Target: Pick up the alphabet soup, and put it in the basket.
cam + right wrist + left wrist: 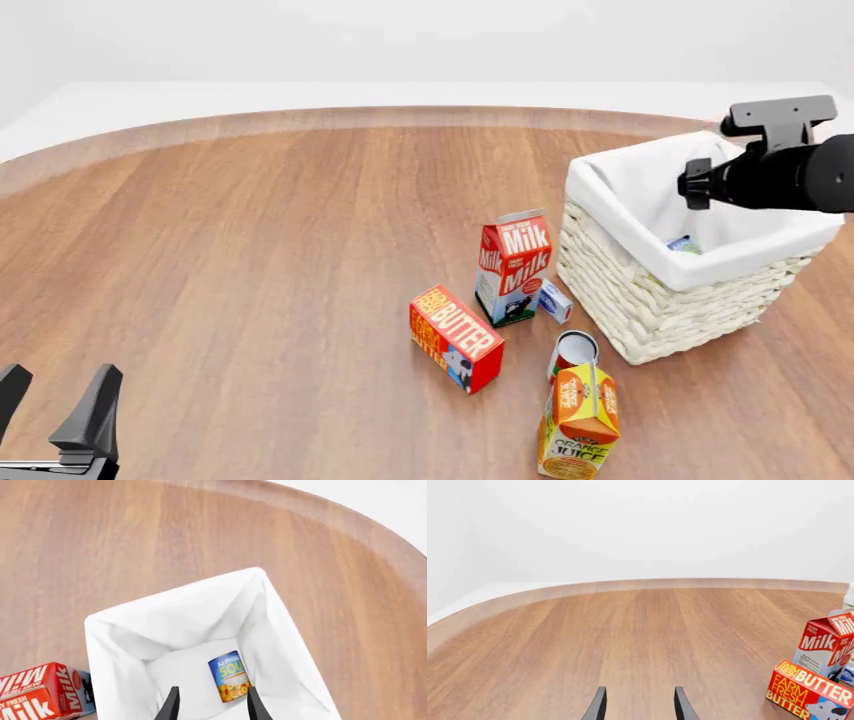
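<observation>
The alphabet soup [229, 676] lies on its side on the cloth floor of the basket [627, 290], with the right gripper [209, 703] above it, fingers spread and holding nothing. Just beside the basket's near-left wall stand the milk carton [513, 265] and a small blue-and-white box [555, 300], with the butter box [455, 337], a red-and-white can [573, 353] and the orange juice carton [579, 420] nearer the camera. The left gripper [54, 410] hangs spread and empty at the near left, over a wide stretch of bare wooden table [240, 260] that runs to its curved far edge.
</observation>
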